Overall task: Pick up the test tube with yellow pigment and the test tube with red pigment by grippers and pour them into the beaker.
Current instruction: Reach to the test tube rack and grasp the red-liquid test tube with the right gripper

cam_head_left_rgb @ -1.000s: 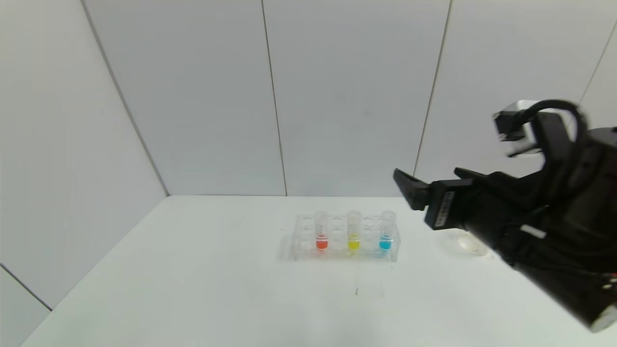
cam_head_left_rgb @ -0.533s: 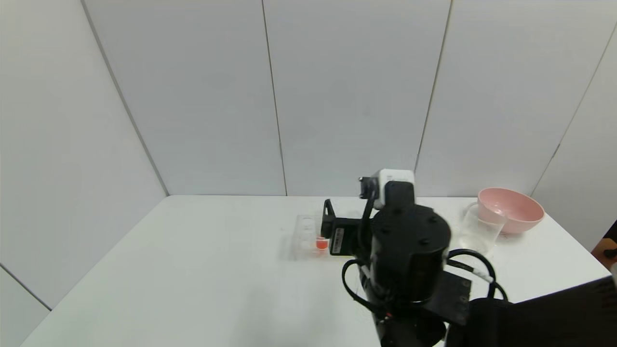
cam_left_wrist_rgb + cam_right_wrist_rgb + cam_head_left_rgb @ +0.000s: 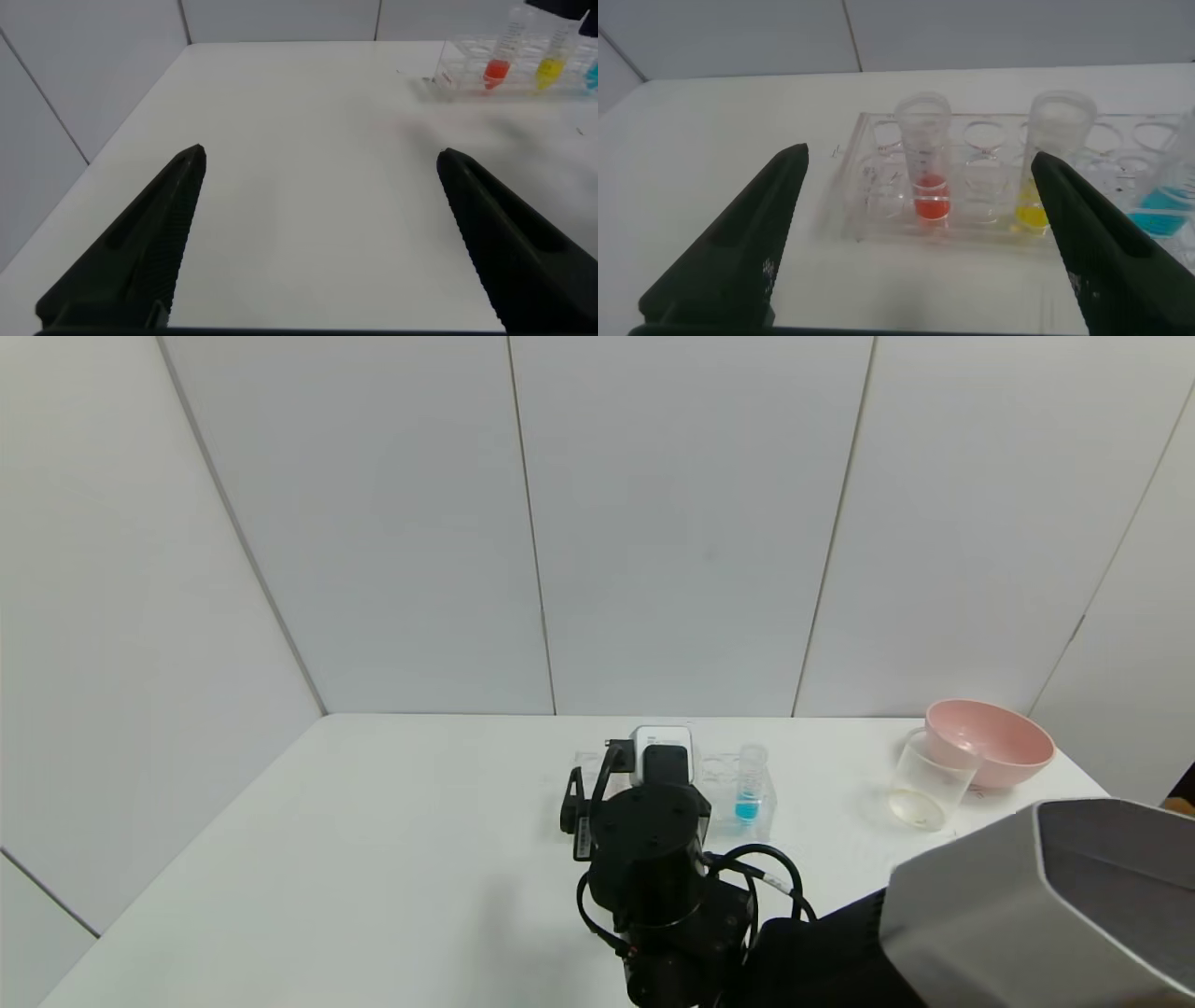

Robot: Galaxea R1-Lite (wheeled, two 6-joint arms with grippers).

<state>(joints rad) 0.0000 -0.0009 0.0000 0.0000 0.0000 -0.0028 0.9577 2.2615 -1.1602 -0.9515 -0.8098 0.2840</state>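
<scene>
The test tube with red pigment (image 3: 926, 163) and the test tube with yellow pigment (image 3: 1052, 154) stand upright in a clear rack (image 3: 878, 201). My right gripper (image 3: 920, 154) is open just in front of the rack, level with the tubes; the red tube lies between its fingers' line, apart from both. In the head view my right arm (image 3: 644, 840) hides both tubes. The beaker (image 3: 929, 784) stands at the right, seemingly empty. My left gripper (image 3: 320, 152) is open over bare table, far from the rack (image 3: 448, 70); it does not show in the head view.
A tube with blue liquid (image 3: 750, 786) stands at the rack's right end. A pink bowl (image 3: 990, 742) sits right behind the beaker. A large grey arm link (image 3: 1036, 896) fills the head view's lower right. Walls close the table's back and left.
My right arm has swung from the right side leftward and down in front of the rack; it now covers the red and yellow tubes and uncovers the beaker and bowl.
</scene>
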